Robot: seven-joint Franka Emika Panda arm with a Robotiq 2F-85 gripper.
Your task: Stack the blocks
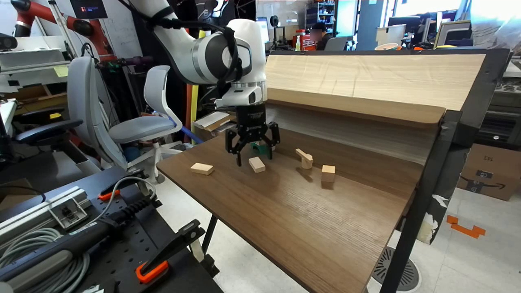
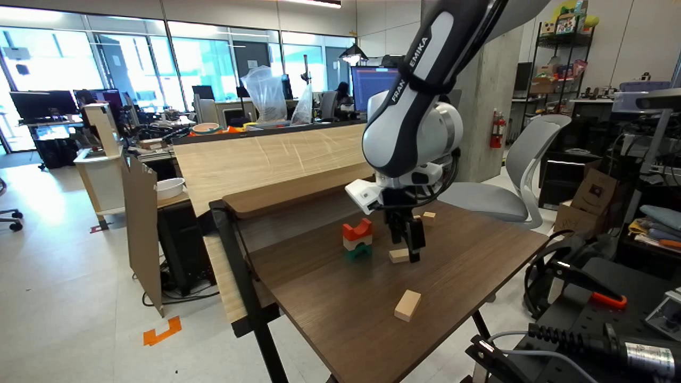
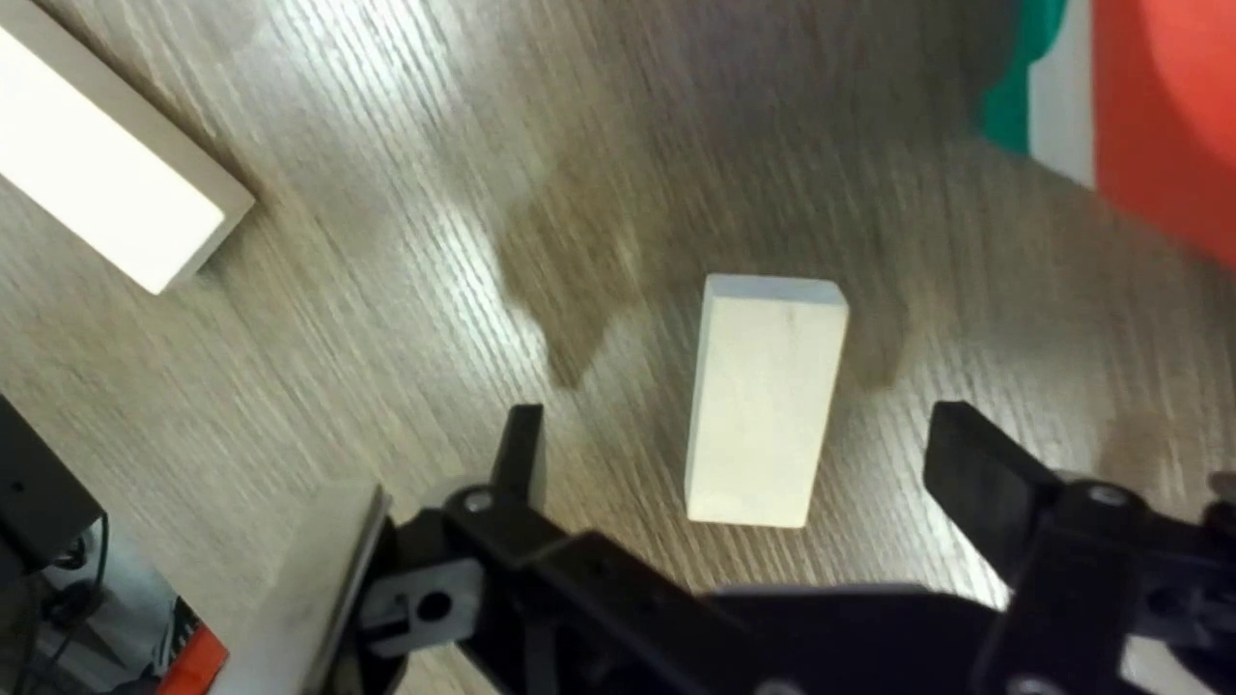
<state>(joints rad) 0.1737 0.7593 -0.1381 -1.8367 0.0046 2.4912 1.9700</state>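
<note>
Three-block stack (image 2: 355, 242) stands near a wide-spread gripper (image 1: 254, 161)

The stack rises from a brown wood-grain table (image 1: 309, 219) in three colours. At the bottom is a green block (image 2: 359, 250) with an arch cut into its underside. On it lies a pale wooden block (image 2: 357, 243), with an arch cut into its underside too. On top sits a red-orange block (image 2: 355, 234) with a rounded hollow facing upward. In an exterior view the gripper hides most of the stack, leaving the green block (image 1: 260, 149) in sight behind it.

The gripper's two fingers (image 3: 975, 473) are held well apart. In the wrist view a smooth, pale oblong block (image 3: 768, 401) lies flat on the table between them, with a gap on either side; the stack is near, toward a corner of that view.

The stack counts one red-orange block, one green block and one pale wooden block. Loose on the table are two oblong blocks, the one between the fingers and a second oblong block (image 2: 407, 305) near the table's edge; one cube-like block (image 1: 328, 174), also pale; and, near it, one thin bar (image 1: 302, 153) over one short post (image 1: 307, 163). Whether bar and post are joined is too small to tell.
</note>
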